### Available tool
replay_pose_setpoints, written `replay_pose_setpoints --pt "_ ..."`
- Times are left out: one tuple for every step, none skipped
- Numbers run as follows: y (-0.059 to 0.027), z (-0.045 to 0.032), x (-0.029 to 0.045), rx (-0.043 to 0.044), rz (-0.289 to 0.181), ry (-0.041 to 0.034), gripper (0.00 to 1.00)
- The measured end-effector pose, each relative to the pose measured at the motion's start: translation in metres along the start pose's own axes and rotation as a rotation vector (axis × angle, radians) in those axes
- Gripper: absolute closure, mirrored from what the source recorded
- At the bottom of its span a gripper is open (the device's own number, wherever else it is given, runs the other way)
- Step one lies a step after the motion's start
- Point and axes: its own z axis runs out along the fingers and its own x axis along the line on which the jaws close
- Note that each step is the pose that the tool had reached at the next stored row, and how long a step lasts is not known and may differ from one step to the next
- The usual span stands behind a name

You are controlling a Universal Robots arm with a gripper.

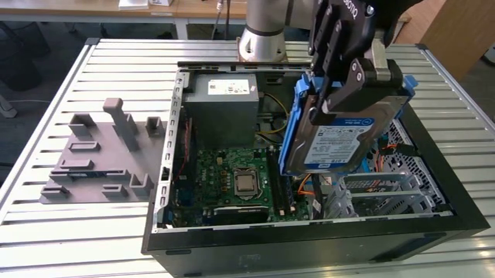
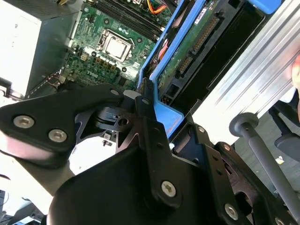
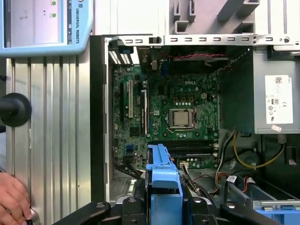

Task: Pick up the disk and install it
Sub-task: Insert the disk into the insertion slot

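The claw [image 1: 362,87] is clamped on the disk [image 1: 337,139], its black fingers pressing the top end from both flat sides. The disk hangs on edge and slightly tilted, clear of everything below, with its blue-and-white label facing the exterior camera and blue rails along its long edges. In the second wrist view the green main board down in the case shows next to a finger that lies against the blue rail.

The disk is held above the open computer case [image 1: 309,237], over the side toward the exterior view's right, where a silver drive cage [image 1: 386,191] sits just beneath it. Deeper in the case lies the green main board [image 1: 240,174], and a grey power supply box [image 1: 224,110] with a white sticker stands at the far end.

The case rests on a ribbed metal bench [image 1: 46,231]. A grey plastic fixture [image 1: 101,150] sits on the bench, toward the exterior view's left of the case. In the first wrist view a person's hand [image 3: 11,201] rests at the bench's edge, and a control tablet [image 3: 42,23] lies nearby.
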Motion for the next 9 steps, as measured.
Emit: replay_pose_setpoints --pt "-0.0006 0.0005 0.0013 0.0000 0.000 0.0000 0.64" --pt "-0.0012 0.0010 0.0025 0.0000 0.000 0.0002 0.64" --pt "-0.0020 0.0016 0.0036 0.0000 0.000 0.0001 0.64" --pt "-0.0030 0.0021 0.0045 0.0000 0.000 0.0002 0.64" --pt "-0.0043 0.0024 0.0052 0.0000 0.000 0.0004 0.64" --pt "-0.0059 0.0028 0.0055 0.0001 0.000 0.0003 0.64" --pt "-0.0075 0.0031 0.0058 0.0001 0.000 0.0003 0.64" --pt "-0.0091 0.0033 0.0060 0.0000 0.000 0.0005 0.64" --pt "-0.0107 0.0037 0.0062 0.0000 0.000 0.0005 0.64"
